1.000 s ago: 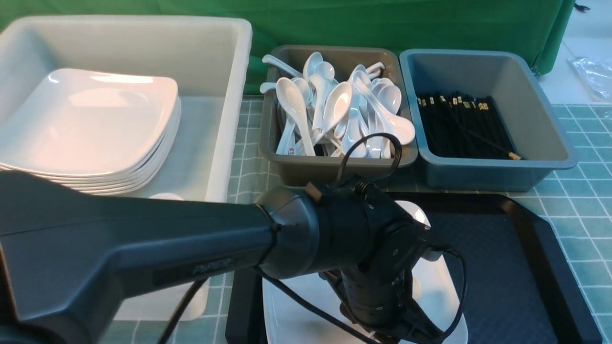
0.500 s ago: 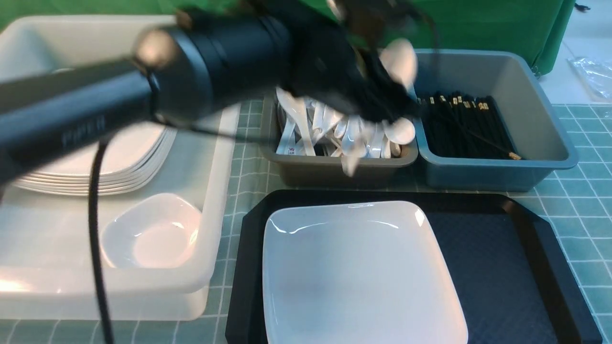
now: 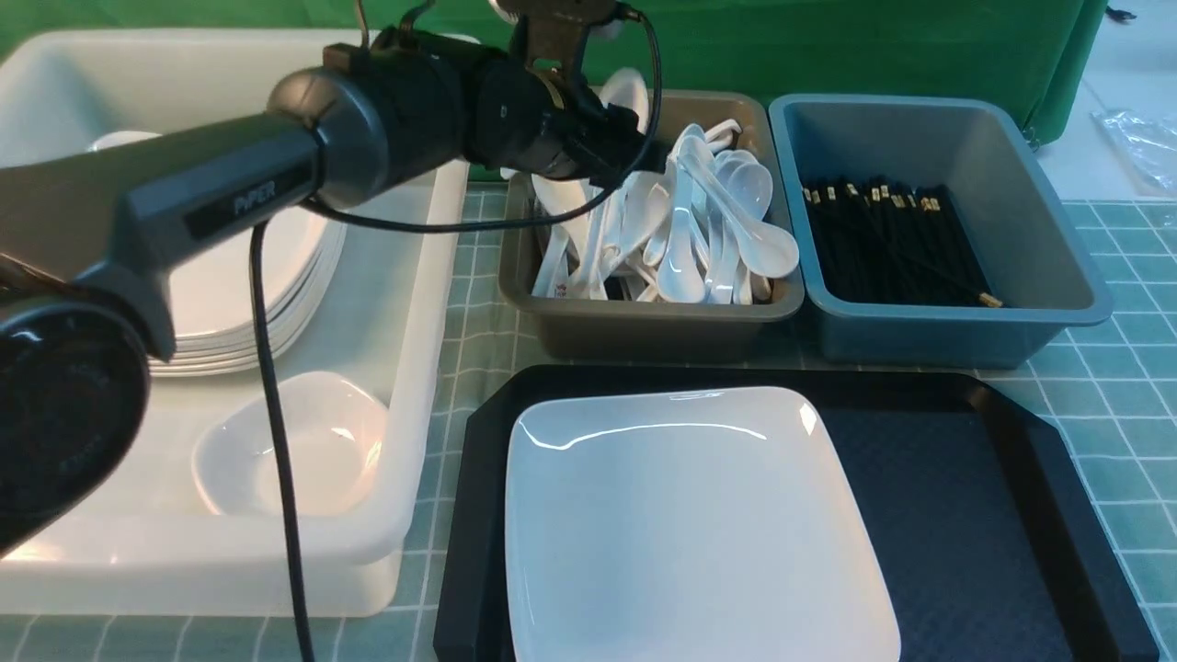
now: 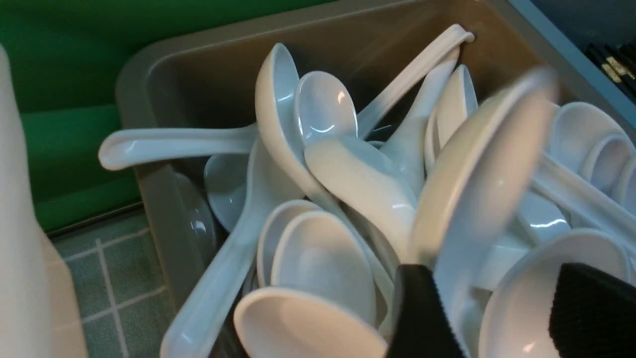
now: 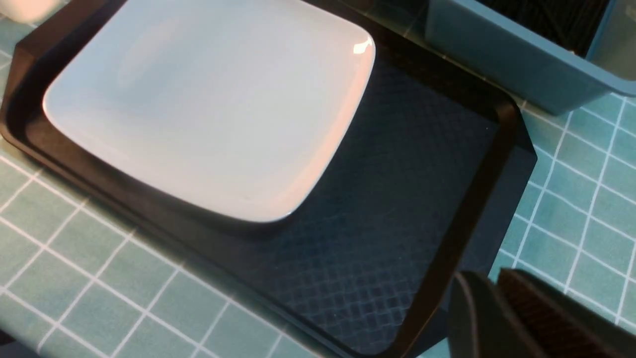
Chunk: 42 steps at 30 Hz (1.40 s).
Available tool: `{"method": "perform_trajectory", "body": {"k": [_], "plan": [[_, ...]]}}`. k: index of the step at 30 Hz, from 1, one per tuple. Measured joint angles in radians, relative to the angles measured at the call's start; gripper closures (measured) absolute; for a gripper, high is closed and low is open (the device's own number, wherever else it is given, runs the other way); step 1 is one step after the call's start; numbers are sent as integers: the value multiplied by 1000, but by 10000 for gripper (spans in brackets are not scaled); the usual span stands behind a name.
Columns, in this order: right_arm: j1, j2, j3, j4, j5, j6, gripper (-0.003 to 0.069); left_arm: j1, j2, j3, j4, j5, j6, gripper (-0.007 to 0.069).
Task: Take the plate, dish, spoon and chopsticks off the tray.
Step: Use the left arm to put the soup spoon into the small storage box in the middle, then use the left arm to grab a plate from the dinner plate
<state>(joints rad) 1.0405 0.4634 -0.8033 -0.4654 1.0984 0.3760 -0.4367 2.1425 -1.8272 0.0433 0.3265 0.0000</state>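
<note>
The left gripper (image 4: 502,308) hangs over the grey bin (image 3: 644,322), the one full of white soup spoons. That makes sense, since each bin takes one kind of tableware. In the left wrist view its pads stand well apart. The spoon (image 4: 482,189) sits blurred between them, bowl up, over the pile. It looks let go and dropping in rather than gripped, so this reads as the release step for the spoon.

The dish (image 3: 294,450) lies in the white tub (image 3: 405,276), just in front of the stack of plates (image 3: 239,303). The chopsticks (image 3: 883,239) are off the tray too, presumably among the black bundle in the blue-grey bin (image 3: 919,340). Which pair is theirs can't be told.

The plate (image 3: 690,533) is the only thing left on the tray (image 3: 993,515), filling its left half. It probably belongs on that stack, so the left arm is the handy one for it.

The right gripper (image 5: 497,313) hovers past the tray's right edge over the tabletop (image 3: 1122,276), clenched on nothing and out of the way.
</note>
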Motion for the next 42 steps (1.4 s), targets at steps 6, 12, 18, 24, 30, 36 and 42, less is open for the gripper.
{"method": "perform_trajectory", "body": {"k": [6,12,18,24,30,36,42], "plan": [[0,0,0,0,0,6,569,-7,-73,-1,5,48,6,114],[0,0,0,0,1,7,569,-83,-287,52,7,354,169,458],[0,0,0,0,1,7,565,-269,-491,407,-7,459,455,612],[0,0,0,0,0,7,559,-428,-625,775,-7,442,694,575],[0,0,0,0,-3,7,552,-456,-637,958,46,357,773,356],[0,0,0,0,-3,34,550,-451,-637,1044,133,247,779,151],[0,0,0,1,-11,73,547,-451,-612,1085,181,109,780,123]]}}
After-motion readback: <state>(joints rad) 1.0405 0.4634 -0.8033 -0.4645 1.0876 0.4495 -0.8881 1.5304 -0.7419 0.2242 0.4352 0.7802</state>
